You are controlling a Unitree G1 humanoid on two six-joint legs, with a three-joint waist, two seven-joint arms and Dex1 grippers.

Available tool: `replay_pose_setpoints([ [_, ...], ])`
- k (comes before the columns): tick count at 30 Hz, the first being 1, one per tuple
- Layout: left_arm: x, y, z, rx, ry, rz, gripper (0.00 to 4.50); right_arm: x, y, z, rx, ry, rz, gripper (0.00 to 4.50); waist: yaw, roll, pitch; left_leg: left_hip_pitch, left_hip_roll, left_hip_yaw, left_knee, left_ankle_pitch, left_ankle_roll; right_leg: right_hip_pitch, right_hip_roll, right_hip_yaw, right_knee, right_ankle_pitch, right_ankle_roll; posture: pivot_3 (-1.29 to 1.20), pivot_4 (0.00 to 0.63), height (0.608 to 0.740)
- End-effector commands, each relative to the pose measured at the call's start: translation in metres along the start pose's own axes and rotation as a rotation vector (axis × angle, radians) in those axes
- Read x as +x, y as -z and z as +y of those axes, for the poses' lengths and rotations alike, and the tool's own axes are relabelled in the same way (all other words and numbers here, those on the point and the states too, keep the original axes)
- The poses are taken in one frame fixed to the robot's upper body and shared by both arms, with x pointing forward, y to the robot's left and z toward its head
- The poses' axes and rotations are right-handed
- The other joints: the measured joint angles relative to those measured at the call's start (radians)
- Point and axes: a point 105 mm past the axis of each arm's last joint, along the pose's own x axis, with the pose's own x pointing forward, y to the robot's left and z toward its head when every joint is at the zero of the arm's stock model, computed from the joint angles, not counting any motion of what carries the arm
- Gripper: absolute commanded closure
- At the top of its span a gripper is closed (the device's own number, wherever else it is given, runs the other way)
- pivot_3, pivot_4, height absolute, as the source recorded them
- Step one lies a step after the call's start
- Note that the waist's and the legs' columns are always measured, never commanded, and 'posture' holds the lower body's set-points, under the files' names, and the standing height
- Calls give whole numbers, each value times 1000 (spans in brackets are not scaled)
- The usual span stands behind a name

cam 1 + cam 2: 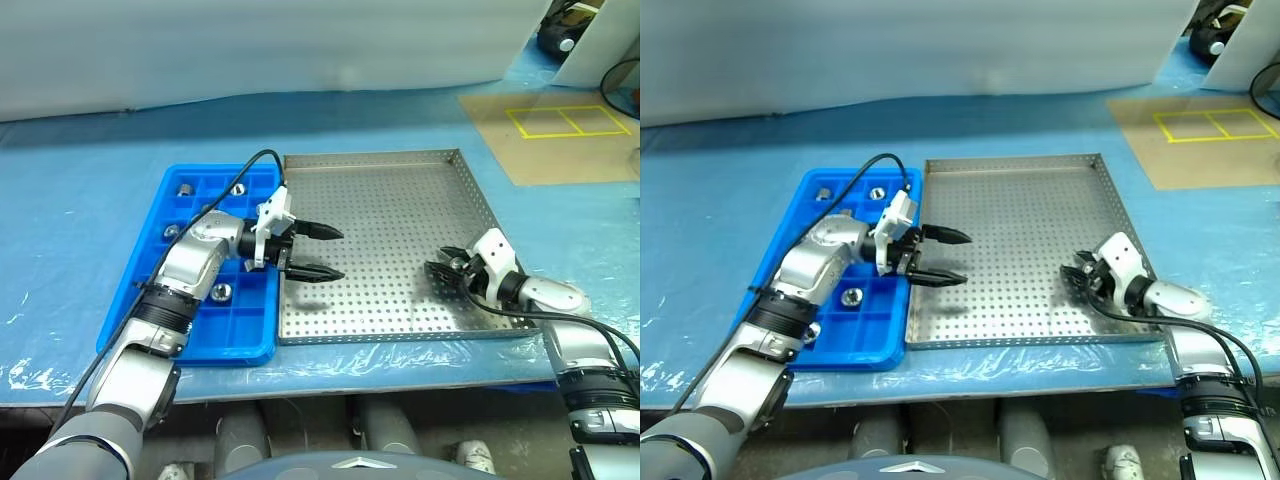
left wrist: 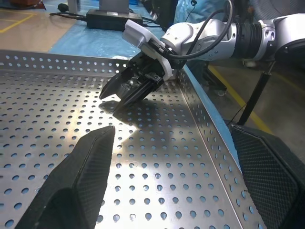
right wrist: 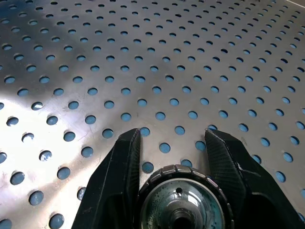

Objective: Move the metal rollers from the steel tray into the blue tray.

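The steel tray [image 1: 390, 200] lies in the middle of the table, its perforated floor mostly bare. My right gripper [image 1: 442, 268] rests low near the tray's front right corner. The right wrist view shows it shut on a metal roller [image 3: 183, 200] held between both fingers [image 3: 121, 171]. My left gripper [image 1: 330, 252] hovers open and empty over the steel tray's left edge, pointing right toward the other gripper [image 2: 116, 98]. The blue tray [image 1: 250, 335] sits against the steel tray's left side. Several rollers [image 1: 222, 292] lie in its compartments, partly hidden by my left arm.
The table is covered in blue sheeting [image 1: 80, 220]. A brown board with a yellow taped rectangle [image 1: 565, 120] lies at the back right. A black cable [image 1: 240, 170] loops above my left wrist over the blue tray.
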Motion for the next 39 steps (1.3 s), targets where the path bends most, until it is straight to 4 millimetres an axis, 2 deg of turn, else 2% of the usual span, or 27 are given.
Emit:
replay_pose_setpoints([
  [1,-23,-22,0,76,-64,-16,406,20,-58,14,-107,-96,-150,2795,-3,0,0,0,0,0,0,0,0,-1,0,0,0,0,0,-204,150,740],
  [4,-49,-35,-4,89,-130,-1,406,41,-98,43,-159,-259,-247,2795,-7,1,0,-1,1,0,-1,1,-2,-5,1,1,4,0,0,-162,150,740],
  [6,-61,-37,-6,92,-172,20,406,49,-115,62,-176,-362,-287,2795,7,1,0,0,2,0,-4,3,-4,-7,2,0,6,0,0,-88,150,740],
  [8,-77,-36,-8,82,-237,45,406,59,-133,94,-201,-526,-332,2795,23,1,0,0,5,0,-6,3,-6,-6,2,-1,5,0,-1,-40,150,740],
  [11,-93,-34,-13,75,-312,77,406,70,-148,132,-253,-718,-371,2795,42,1,0,-1,5,-1,-8,4,-6,-7,2,-2,4,-2,-2,36,150,740],
  [18,-104,-37,-36,54,-407,91,406,85,-175,175,-307,-916,-466,2795,101,1,1,-6,6,-4,-8,4,-8,-8,1,-4,4,-2,-3,197,150,740],
  [23,-114,-34,-54,23,-473,117,406,85,-181,199,-305,-1015,-504,2795,121,0,1,-5,8,-7,-11,6,-11,-8,1,-6,4,-2,-4,291,150,740],
  [28,-130,-35,-70,12,-545,153,406,81,-174,221,-306,-1118,-501,2795,141,0,1,-6,8,-8,-11,7,-12,-8,2,-7,4,-3,-4,383,150,740],
  [33,-147,-40,-98,-19,-576,200,406,79,-170,230,-305,-1186,-494,2795,159,0,1,-6,9,-9,-13,7,-12,-9,2,-7,4,-3,-5,454,150,740],
  [36,-146,-38,-118,-52,-570,229,406,80,-167,234,-291,-1220,-480,2795,173,0,0,-6,8,-9,-13,6,-12,-9,2,-7,3,-4,-5,483,150,740],
  [39,-135,-38,-135,-87,-540,221,406,83,-158,236,-303,-1245,-453,2795,198,0,1,-7,10,-10,-14,7,-12,-9,2,-9,3,-5,-5,509,150,740],
])
